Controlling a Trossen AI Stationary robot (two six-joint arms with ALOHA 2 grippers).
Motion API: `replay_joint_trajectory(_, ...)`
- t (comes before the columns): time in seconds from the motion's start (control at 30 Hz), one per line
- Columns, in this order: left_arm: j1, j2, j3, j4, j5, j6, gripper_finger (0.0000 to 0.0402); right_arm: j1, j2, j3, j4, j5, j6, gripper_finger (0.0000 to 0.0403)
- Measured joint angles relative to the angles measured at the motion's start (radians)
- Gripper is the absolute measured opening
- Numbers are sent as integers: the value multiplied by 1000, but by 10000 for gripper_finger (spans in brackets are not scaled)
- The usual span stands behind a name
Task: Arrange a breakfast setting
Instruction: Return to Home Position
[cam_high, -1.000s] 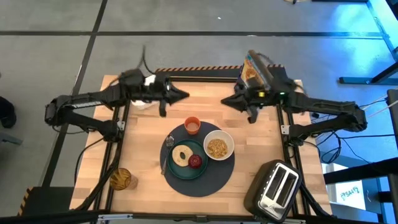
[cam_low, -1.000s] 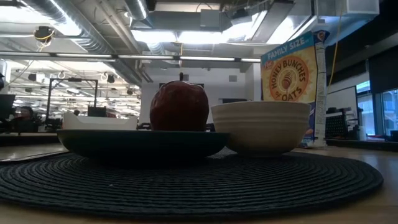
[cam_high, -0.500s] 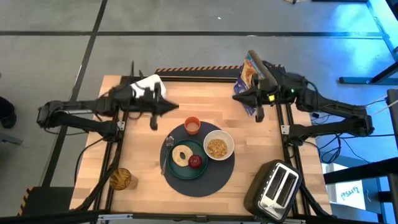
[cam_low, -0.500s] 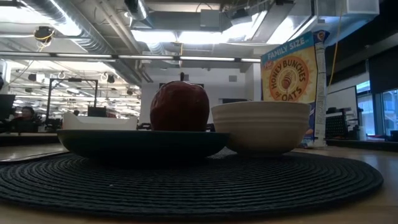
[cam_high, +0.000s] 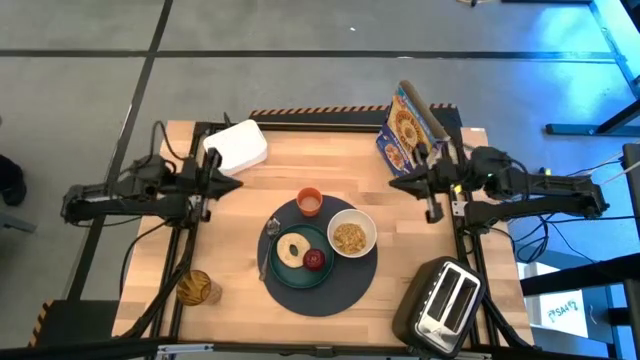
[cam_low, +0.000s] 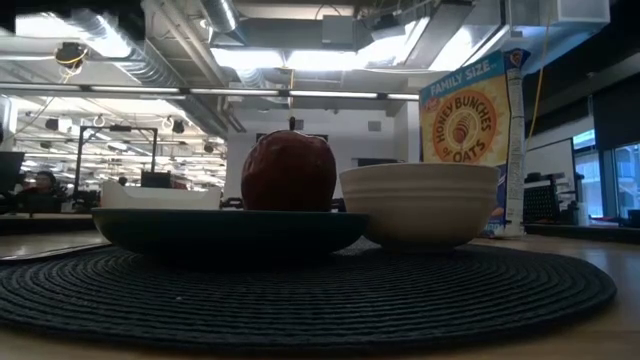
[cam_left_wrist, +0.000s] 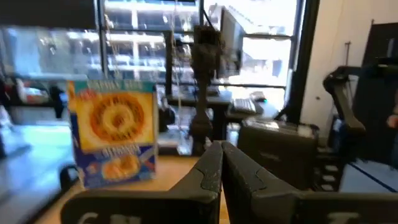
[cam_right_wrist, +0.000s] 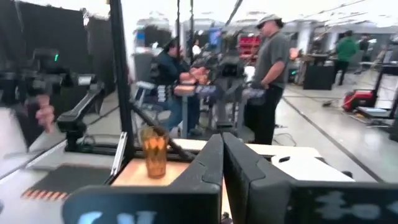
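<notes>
On the worktop (cam_high: 250, 200): one round mat (cam_high: 352, 283), one teal plate (cam_high: 284, 274), one white bowl (cam_high: 373, 233) at the plate's two o'clock, one orange cup (cam_high: 309, 201) at twelve, one bagel (cam_high: 294, 249), one red apple (cam_high: 314, 260), and one slim piece of cutlery (cam_high: 262, 262) at nine. Also one cereal box (cam_high: 405, 130), one toaster (cam_high: 445, 303), one amber glass (cam_high: 196, 288) and one white container (cam_high: 236, 147). Two arms: left arm (cam_high: 120, 197) and right arm (cam_high: 545, 187).

From table height I see a dark woven round mat (cam_low: 300, 290) across the foreground. On it sits a dark shallow plate (cam_low: 180, 230) carrying a shiny red apple (cam_low: 288, 172), with a white ribbed bowl (cam_low: 420, 205) just beside. An upright yellow-and-blue cereal box (cam_low: 470, 110) stands behind the bowl.
</notes>
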Motion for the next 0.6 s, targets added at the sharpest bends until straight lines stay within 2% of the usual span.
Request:
replay_joint_trajectory(0.2, -25, -92, -127, -14, 6, 28, 0, 3, -117, -192, 103, 8, 69, 0)
replay_joint_trajectory(0.33, -26, -131, -120, -77, 45, 97, 0, 1, -194, -291, 108, 30, 107, 0)
replay_joint_trajectory(0.6, -26, -293, -114, -294, 2, 98, 0, 3, -368, -455, 158, 71, 156, 0)
